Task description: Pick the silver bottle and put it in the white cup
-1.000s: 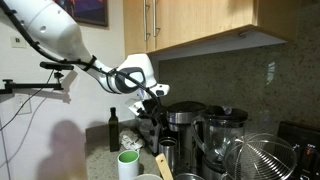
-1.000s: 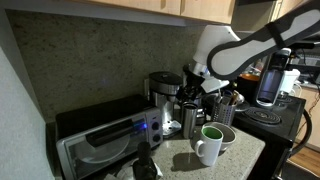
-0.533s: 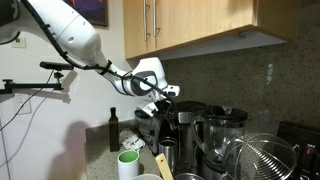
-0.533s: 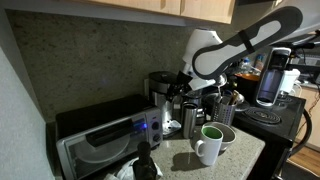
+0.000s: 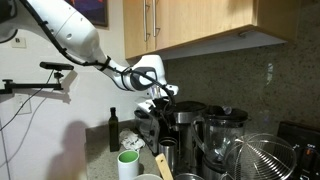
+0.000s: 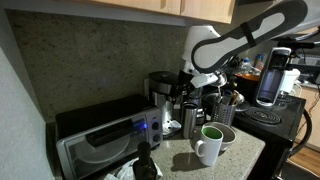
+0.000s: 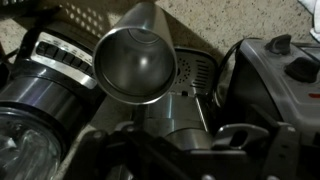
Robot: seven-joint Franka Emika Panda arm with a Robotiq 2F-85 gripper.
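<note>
Gripper (image 5: 162, 96) hangs above the coffee maker (image 5: 180, 120) with nothing in its hold; it is fully open. Silver bottle (image 6: 190, 121) stands upright just beside the white cup (image 6: 210, 144), clear of the gripper.

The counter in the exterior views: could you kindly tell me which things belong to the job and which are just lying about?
Job: silver bottle, white cup.
Lying about: dark glass bottle, toaster oven, blender, wire basket.
</note>
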